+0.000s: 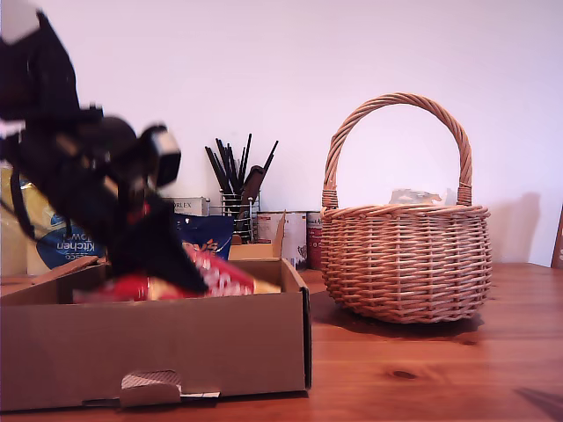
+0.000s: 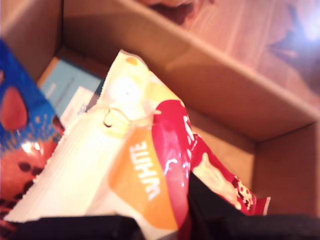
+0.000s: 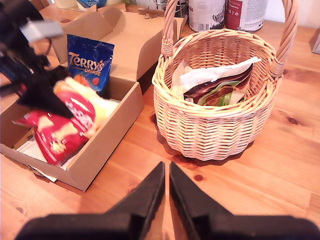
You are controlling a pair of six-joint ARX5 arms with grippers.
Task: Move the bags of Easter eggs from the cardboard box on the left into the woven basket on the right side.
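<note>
We are looking at my first gripper (image 1: 189, 280) reaching down into the cardboard box (image 1: 158, 352) at the exterior view's left, motion-blurred, with its fingers clamped on the red-and-cream Maltesers bag (image 1: 220, 274). The first wrist view is showing that bag (image 2: 150, 170) pinched right at the jaws, its orange "WHITE" patch facing the camera, tilted, with the box wall (image 2: 210, 85) behind it. In the second wrist view the same bag (image 3: 70, 130) is hanging slanted over the box's (image 3: 107, 145) inside, gripped at its upper end by the first gripper (image 3: 47, 95); whether its lower end is touching the box floor we cannot tell. The blue-and-orange Terry's bag (image 3: 89, 61) is standing upright inside the box against its back wall, just behind the Maltesers bag; it is also showing at the edge of the first wrist view (image 2: 20, 130). My second gripper (image 3: 166, 192) is hovering above the bare wooden table (image 3: 280, 165), between box and woven basket (image 3: 215, 135), fingers pressed nearly together with only a thin gap, holding nothing. The basket (image 1: 406, 264) is sitting at the exterior view's right, apart from the box, and is holding a cream bag (image 3: 210, 75) and a green-brown bag (image 3: 222, 90) lying together inside. Behind the box, a yellow-and-blue kitchen towel pack (image 1: 53, 237), a wire pot of dark utensils (image 1: 236, 189) and some tins (image 3: 225, 14) are standing by the wall.
</note>
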